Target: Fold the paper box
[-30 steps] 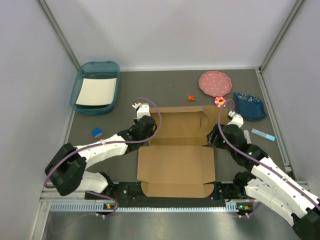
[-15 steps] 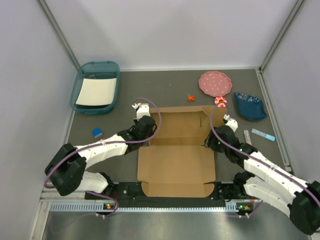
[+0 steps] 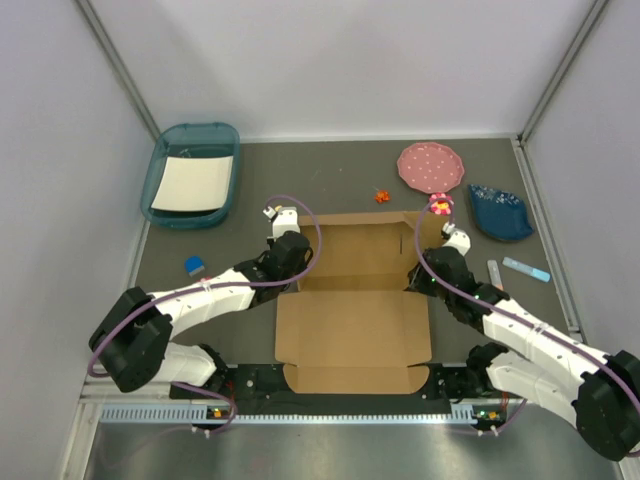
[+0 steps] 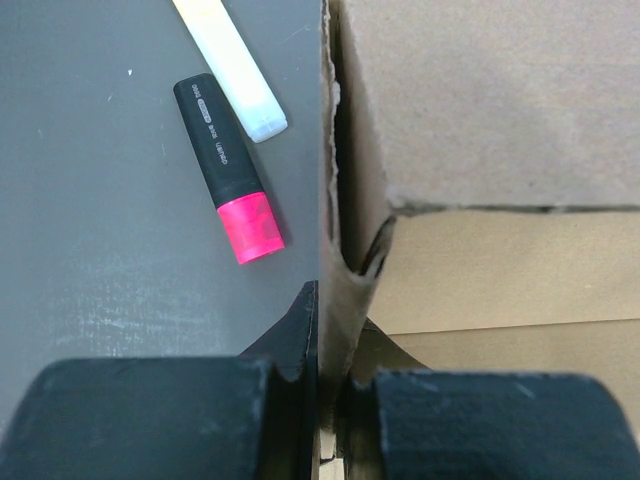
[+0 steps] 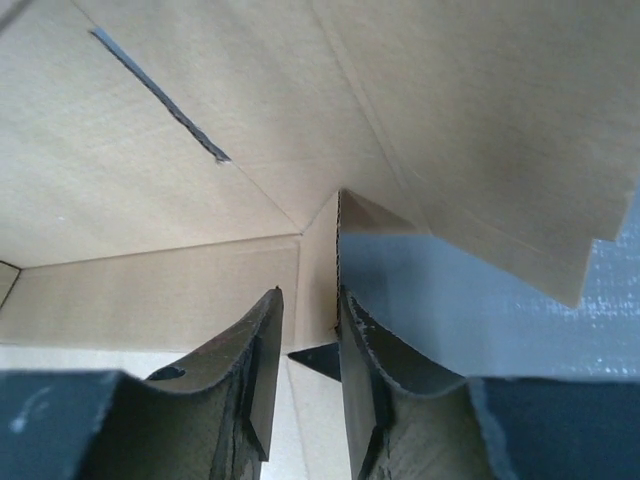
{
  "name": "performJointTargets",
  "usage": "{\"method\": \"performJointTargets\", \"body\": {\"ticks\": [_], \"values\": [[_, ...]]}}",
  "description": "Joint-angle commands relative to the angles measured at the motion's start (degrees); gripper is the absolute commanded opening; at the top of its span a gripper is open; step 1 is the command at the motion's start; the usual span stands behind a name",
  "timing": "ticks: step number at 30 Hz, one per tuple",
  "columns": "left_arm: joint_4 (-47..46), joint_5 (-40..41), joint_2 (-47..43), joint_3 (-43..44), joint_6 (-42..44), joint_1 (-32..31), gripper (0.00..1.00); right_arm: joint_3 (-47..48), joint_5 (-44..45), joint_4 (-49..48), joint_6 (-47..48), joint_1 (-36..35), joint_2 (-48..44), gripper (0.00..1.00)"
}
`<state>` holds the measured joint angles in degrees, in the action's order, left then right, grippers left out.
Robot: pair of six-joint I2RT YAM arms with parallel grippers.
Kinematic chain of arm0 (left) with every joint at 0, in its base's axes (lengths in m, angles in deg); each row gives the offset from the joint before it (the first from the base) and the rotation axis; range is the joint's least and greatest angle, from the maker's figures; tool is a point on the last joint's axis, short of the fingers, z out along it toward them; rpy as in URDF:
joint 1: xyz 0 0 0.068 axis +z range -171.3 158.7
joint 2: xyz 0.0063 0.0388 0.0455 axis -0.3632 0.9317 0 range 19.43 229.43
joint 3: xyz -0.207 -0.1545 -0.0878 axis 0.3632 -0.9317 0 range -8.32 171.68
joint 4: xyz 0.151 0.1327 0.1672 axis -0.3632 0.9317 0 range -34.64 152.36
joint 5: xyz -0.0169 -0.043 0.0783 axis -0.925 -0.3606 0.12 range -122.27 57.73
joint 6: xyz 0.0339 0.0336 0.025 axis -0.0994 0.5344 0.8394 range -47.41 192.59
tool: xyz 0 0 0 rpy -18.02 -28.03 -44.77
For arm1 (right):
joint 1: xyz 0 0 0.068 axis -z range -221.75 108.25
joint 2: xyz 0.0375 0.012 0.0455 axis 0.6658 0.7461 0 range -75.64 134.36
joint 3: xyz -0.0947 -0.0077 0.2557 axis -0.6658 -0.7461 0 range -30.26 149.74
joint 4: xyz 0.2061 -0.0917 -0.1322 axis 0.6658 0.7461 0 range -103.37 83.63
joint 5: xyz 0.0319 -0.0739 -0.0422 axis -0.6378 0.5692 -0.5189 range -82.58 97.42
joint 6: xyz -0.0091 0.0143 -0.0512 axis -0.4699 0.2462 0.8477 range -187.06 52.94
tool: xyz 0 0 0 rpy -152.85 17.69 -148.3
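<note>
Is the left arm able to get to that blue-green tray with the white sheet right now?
Probably, but not right away. The left gripper is clamped on a wall of the paper box, so it must let go first. Nothing stands between it and the teal tray.

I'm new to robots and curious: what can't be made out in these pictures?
Top view: the small orange object, too small to identify.
Left wrist view: the pale yellow marker pen, cut off by the top edge.
Right wrist view: whether the right gripper actually pinches the wall of the brown corrugated cardboard paper box; too close.
</note>
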<state>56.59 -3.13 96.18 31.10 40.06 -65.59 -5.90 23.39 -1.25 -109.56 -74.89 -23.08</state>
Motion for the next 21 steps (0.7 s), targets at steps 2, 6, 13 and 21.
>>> {"method": "performJointTargets", "body": {"ticks": [2, 6, 13, 21], "values": [[-2.73, -2.43, -0.64, -0.92, -1.30, 0.08, 0.00, -1.07, -0.85, -7.54, 2.42, -2.71, -0.26, 0.24], [-2.82, -2.60, -0.29, -0.92, -1.57, 0.00, 0.00, -0.63, -0.15, -10.80, 3.83, -7.53, 3.32, 0.16], [-2.73, -2.17, -0.46, -1.54, -1.74, 0.00, 0.00, 1.13, -0.06, -12.92, 4.00, -12.11, 9.40, 0.18], [-2.55, -0.67, -0.73, -2.07, -1.39, -0.09, 0.00, 5.86, 6.70, 0.85, 6.72, -12.47, -3.23, 0.53]]}}
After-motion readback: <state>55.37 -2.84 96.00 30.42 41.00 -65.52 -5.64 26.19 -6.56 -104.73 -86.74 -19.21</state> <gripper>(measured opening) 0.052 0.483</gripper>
